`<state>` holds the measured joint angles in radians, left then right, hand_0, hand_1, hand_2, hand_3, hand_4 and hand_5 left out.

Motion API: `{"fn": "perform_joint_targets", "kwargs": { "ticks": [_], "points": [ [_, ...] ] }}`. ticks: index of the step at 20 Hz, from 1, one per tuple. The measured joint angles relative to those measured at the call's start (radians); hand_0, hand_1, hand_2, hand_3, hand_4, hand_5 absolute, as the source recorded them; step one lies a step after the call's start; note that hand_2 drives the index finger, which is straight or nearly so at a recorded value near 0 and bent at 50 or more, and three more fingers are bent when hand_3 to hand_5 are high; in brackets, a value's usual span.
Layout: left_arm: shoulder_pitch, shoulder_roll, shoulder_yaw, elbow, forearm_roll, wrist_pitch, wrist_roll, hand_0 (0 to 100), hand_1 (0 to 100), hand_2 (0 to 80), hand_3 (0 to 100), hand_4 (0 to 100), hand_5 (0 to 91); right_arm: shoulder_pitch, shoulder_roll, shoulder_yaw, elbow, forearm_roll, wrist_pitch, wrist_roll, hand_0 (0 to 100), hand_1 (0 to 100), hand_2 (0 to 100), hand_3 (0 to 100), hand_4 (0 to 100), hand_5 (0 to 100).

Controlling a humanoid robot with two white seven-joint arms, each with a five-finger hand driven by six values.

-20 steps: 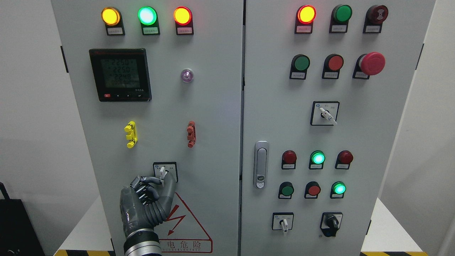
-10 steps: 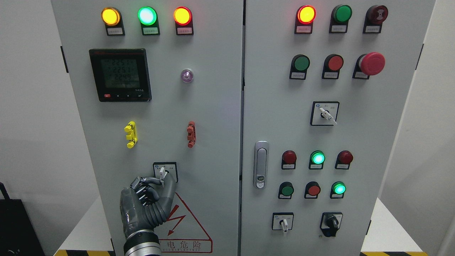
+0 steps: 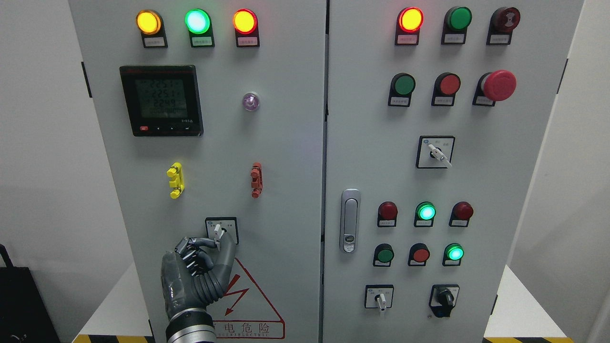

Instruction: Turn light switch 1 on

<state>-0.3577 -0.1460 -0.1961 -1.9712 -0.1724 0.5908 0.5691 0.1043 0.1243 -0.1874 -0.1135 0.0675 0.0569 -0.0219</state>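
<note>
One left hand (image 3: 193,274) w/ fingers (image 3: 228,250) pinching small white rotary switch lever (image 3: 218,233) above red warning triangle (image 3: 248,295); stiff, needing firm twisting.

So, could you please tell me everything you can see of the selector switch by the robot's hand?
The selector switch sits low on the left cabinet door, below the yellow and red clips, above the warning triangle. It has a square black-edged plate with small labels too small to read and a white lever, seemingly plastic, pointing up and slightly left. The left hand pinches the lever's lower end between its fingers.
</note>
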Motion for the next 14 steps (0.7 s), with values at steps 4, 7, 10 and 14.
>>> {"fn": "perform_joint_targets", "kwargs": {
  "ticks": [4, 7, 10, 14],
  "points": [
    [0.001, 0.000, 0.000, 0.000, 0.000, 0.002, -0.001, 54, 68, 61.3, 100, 99, 84.2, 0.000, 0.000, 0.000, 0.000, 0.000, 0.000, 0.000, 0, 0, 0, 0, 0, 0],
    [0.001, 0.000, 0.000, 0.000, 0.000, 0.005, -0.002, 54, 67, 61.5, 100, 99, 84.2, 0.000, 0.000, 0.000, 0.000, 0.000, 0.000, 0.000, 0, 0, 0, 0, 0, 0],
    [0.001, 0.000, 0.000, 0.000, 0.000, 0.006, -0.002, 54, 65, 61.7, 100, 99, 84.2, 0.000, 0.000, 0.000, 0.000, 0.000, 0.000, 0.000, 0, 0, 0, 0, 0, 0],
    [0.001, 0.000, 0.000, 0.000, 0.001, 0.007, -0.003, 54, 64, 61.8, 100, 99, 84.2, 0.000, 0.000, 0.000, 0.000, 0.000, 0.000, 0.000, 0, 0, 0, 0, 0, 0]
  ]
}}
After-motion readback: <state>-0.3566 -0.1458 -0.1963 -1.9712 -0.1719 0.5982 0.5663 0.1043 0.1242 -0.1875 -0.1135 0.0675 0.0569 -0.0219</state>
